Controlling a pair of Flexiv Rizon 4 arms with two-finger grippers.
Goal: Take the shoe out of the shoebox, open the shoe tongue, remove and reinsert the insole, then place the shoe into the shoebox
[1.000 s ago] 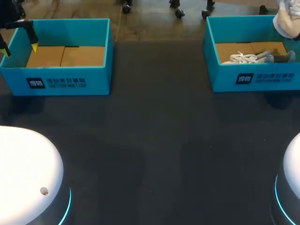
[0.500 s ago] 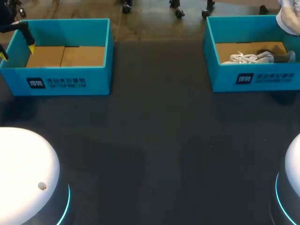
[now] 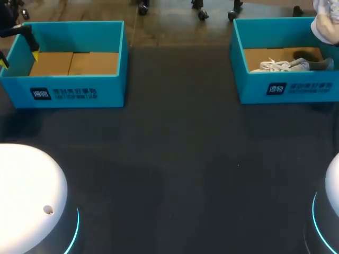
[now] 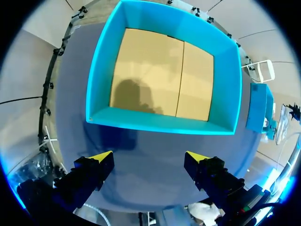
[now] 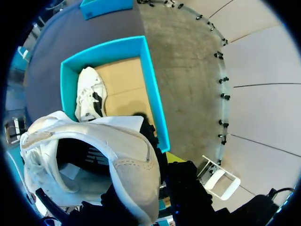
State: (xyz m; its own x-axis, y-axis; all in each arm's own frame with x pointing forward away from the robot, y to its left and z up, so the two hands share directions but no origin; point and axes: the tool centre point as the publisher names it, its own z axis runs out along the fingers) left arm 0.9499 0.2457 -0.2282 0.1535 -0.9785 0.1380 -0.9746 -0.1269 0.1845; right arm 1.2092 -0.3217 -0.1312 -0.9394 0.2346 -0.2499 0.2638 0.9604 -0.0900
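Though dark, table [image 3: 180, 159] with teal shoeboxes [image 3: 108, 87]

Head view: fixed high behind the robot, looking down over the table [image 3: 180, 159] at the left shoebox [image 3: 69, 92] and right shoebox [image 3: 286, 90]. Left wrist view: down onto the left shoebox. Right wrist view: above the right shoebox, a white shoe [image 5: 131, 174] close before the lens.

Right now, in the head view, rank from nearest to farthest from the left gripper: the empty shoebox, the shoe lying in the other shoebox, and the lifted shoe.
1. The empty shoebox: the left gripper hangs by its left wall.
2. The lying shoe: far across, in the right shoebox.
3. The lifted shoe: far right corner, past it.
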